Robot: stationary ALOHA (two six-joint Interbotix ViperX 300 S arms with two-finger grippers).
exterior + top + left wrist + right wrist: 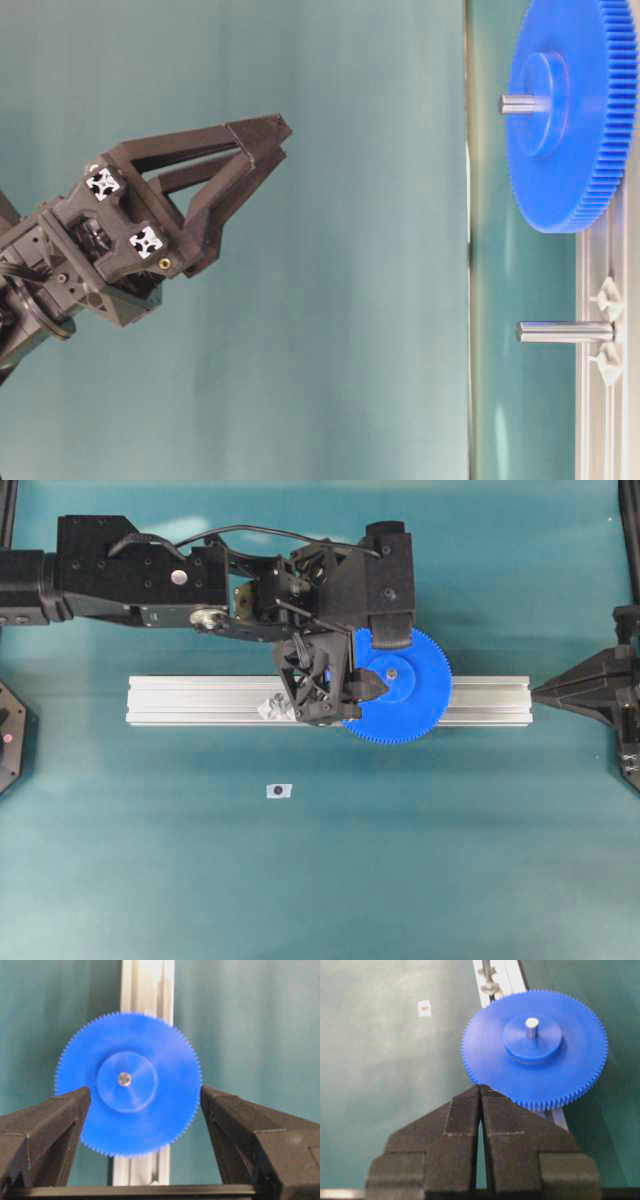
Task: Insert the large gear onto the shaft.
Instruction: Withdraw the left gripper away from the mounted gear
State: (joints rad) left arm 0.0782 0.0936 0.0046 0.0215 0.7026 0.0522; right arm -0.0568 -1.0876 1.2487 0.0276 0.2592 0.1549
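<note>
1. The large gear (128, 1092) lies flat on the aluminium rail (200, 700), seated over the shaft (532, 1026), whose tip pokes up through the hub.
2. The left pincer (145, 1110) hangs above the gear, fingers spread wide on either side, clear of its teeth.
3. The right pincer (480, 1092) sits pressed together, well off beside the gear.
4. A second peg (565, 331) stands bare on the rail, beyond the left pincer.

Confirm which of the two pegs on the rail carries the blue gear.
The peg poking through the large gear's hub, nearer the right gripper. The other peg on the rail stands bare.
</note>
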